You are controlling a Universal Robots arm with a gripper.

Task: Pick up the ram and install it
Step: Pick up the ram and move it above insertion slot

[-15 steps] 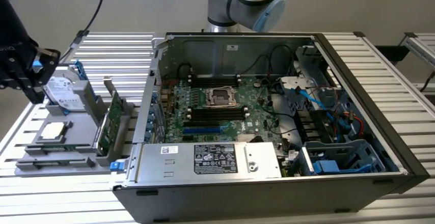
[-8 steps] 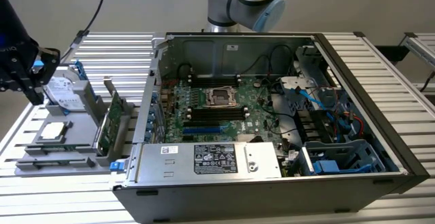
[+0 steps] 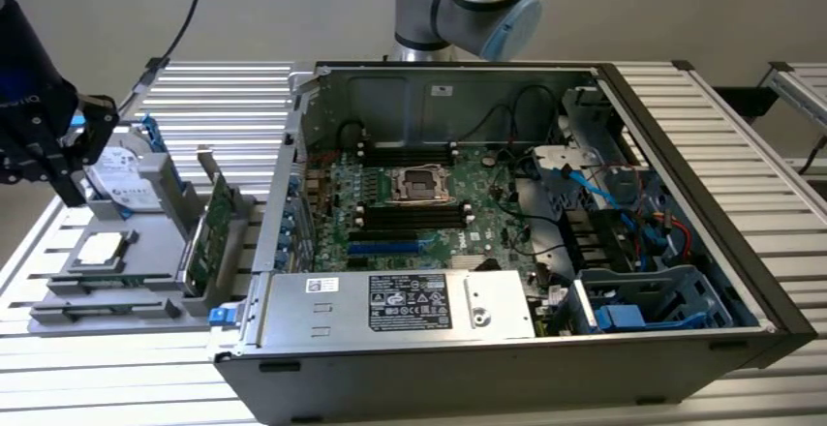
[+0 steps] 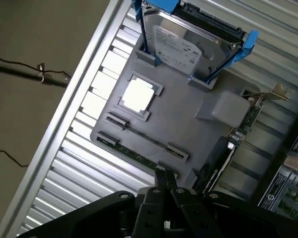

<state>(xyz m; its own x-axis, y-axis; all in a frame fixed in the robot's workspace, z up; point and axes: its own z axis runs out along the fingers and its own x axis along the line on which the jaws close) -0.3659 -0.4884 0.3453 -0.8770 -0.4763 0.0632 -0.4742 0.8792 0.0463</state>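
Observation:
The ram (image 4: 134,154) is a thin green stick standing on its edge in a slot along the rim of the grey holder tray (image 4: 179,109). My gripper (image 4: 165,177) hangs well above the tray, close to one end of the ram, with its black fingers shut together and nothing between them. In the exterior view my gripper (image 3: 68,189) is at the far left, over the same tray (image 3: 142,305), outside the open computer case (image 3: 517,368). The motherboard's dark memory slots (image 3: 411,215) lie inside the case, above and below the processor socket.
On the tray stand a silver hard drive in blue rails (image 4: 188,44), a processor chip (image 4: 137,94) and a taller green expansion card (image 3: 207,232) next to the case wall. Cables and a blue drive cage (image 3: 646,300) crowd the case's right side. Ribbed metal table (image 3: 220,97) all round.

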